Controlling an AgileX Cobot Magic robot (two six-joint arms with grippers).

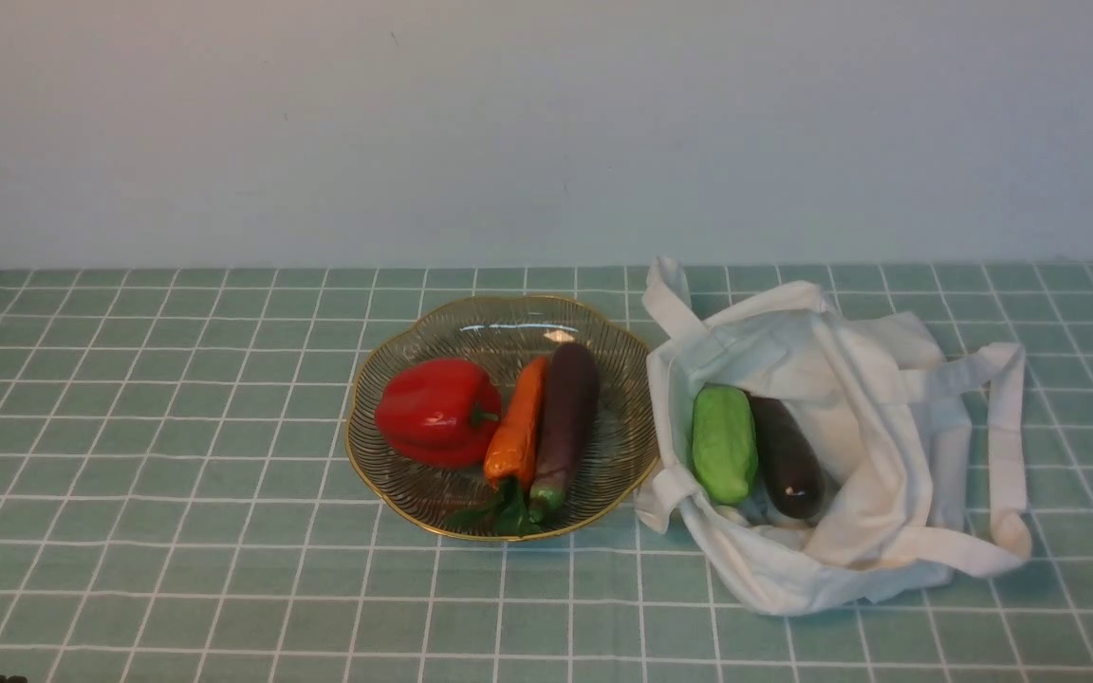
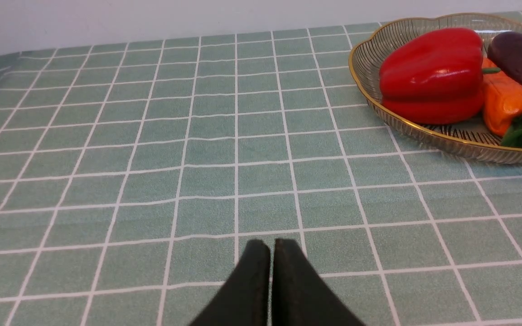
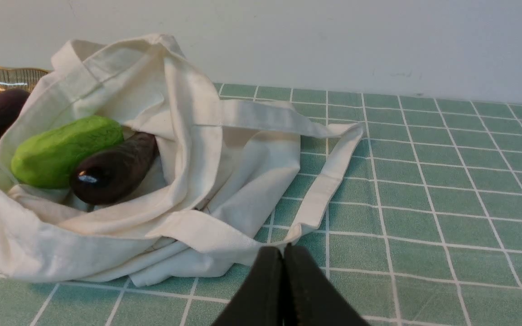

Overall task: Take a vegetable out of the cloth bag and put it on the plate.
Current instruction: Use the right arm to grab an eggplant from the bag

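The dark purple-black eggplant point(image 1: 787, 457) lies inside the open white cloth bag point(image 1: 874, 531) on the right, beside a light-green bumpy gourd point(image 1: 724, 442). Both also show in the right wrist view: the eggplant point(image 3: 113, 168) and the gourd point(image 3: 64, 149) in the bag point(image 3: 197, 181). The gold-rimmed glass plate point(image 1: 385, 379) stands left of the bag. My right gripper point(image 3: 282, 251) is shut and empty, low over the cloth in front of the bag's strap. My left gripper point(image 2: 272, 246) is shut and empty over bare cloth, short of the plate point(image 2: 424, 133). Neither gripper shows in the front view.
On the plate lie a red bell pepper point(image 1: 437, 410), an orange carrot point(image 1: 518, 427) and a paler purple eggplant with a green stem end point(image 1: 565, 413). The bag's strap handles point(image 1: 1007, 427) trail to the right. A green checked tablecloth point(image 1: 176, 474) covers the table; a wall stands behind.
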